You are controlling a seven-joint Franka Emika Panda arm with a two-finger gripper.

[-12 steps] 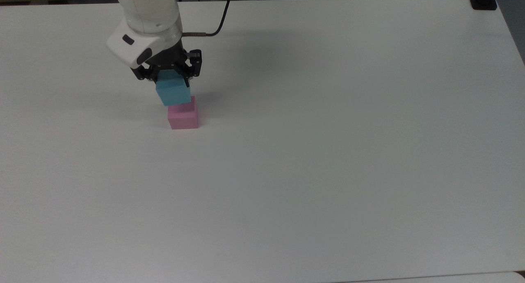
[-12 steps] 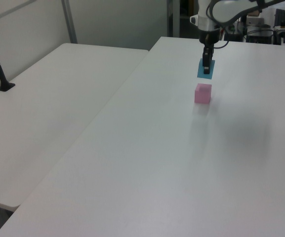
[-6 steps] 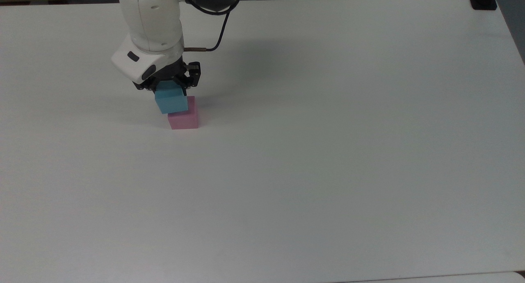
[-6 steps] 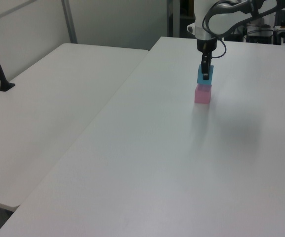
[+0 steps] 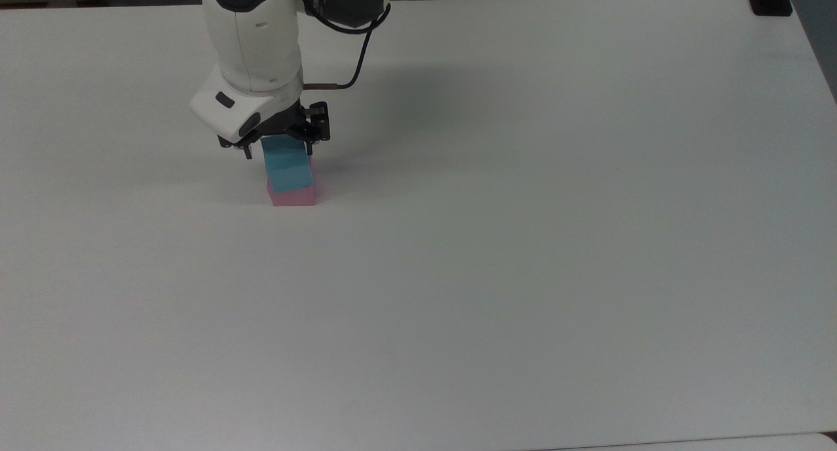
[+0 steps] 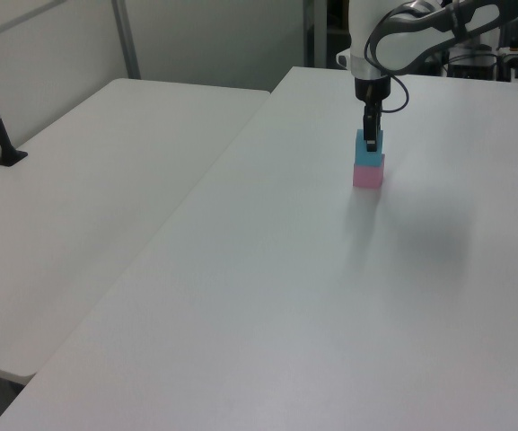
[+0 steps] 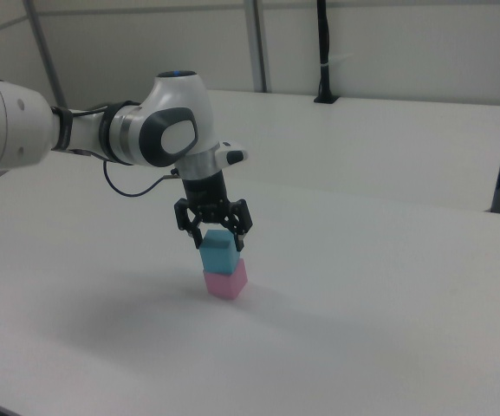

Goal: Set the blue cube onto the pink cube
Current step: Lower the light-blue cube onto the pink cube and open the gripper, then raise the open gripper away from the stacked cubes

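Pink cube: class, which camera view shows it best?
The right view: the pink cube shows two faces under the blue cube. The top view gives a thin strip; the left view a small distant block.

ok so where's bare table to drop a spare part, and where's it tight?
Bare: the table across the top view's right and whole lower half, from the cube stack out to the edges. The second table in the left view's left. Tight: around the blue cube on the pink cube, with the gripper around it.
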